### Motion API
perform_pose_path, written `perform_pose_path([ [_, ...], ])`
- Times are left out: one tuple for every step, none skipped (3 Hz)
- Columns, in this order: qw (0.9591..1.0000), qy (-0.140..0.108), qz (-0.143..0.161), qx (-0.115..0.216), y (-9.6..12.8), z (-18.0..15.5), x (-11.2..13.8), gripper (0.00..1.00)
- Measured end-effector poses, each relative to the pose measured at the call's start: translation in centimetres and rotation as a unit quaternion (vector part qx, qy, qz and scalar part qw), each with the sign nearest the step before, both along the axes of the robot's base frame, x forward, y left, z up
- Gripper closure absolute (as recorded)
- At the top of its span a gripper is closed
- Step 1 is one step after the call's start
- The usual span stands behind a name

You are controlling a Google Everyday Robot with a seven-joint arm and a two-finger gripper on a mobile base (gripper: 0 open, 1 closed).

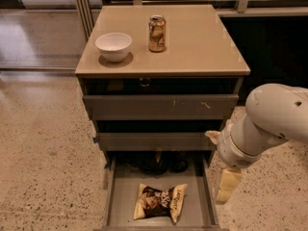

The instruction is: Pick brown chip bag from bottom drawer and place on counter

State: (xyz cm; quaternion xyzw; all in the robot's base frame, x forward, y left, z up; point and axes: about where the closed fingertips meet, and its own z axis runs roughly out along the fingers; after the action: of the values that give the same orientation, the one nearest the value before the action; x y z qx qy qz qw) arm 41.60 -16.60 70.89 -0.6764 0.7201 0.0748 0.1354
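Nearest, toward the front edge of the pulled-out bottom drawer [109,196], the brown chip bag [160,202] lies flat, about midway between the side walls. Just outside the drawer's right wall hangs my gripper [228,186], pointing down, apart from the bag and holding nothing; it is open. Dark shapes [161,163] sit at the drawer's back edge, too dim to name. Above are two closed drawers [159,107]. On the counter [202,42], a white bowl [113,46] stands near the left edge, with a can [157,33] just to its right.
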Motion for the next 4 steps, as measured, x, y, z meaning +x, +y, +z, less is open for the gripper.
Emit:
perform_pose_path([
  [0.9998, 0.015, 0.006, 0.010, 0.7, -2.4, -0.6, 0.00],
  [0.9998, 0.015, 0.006, 0.010, 0.7, -2.4, -0.6, 0.00],
  [0.9997, 0.004, 0.012, 0.023, 1.4, -2.9, -0.6, 0.00],
  [0.9985, -0.013, 0.028, 0.045, 2.6, -4.6, 0.1, 0.00],
])
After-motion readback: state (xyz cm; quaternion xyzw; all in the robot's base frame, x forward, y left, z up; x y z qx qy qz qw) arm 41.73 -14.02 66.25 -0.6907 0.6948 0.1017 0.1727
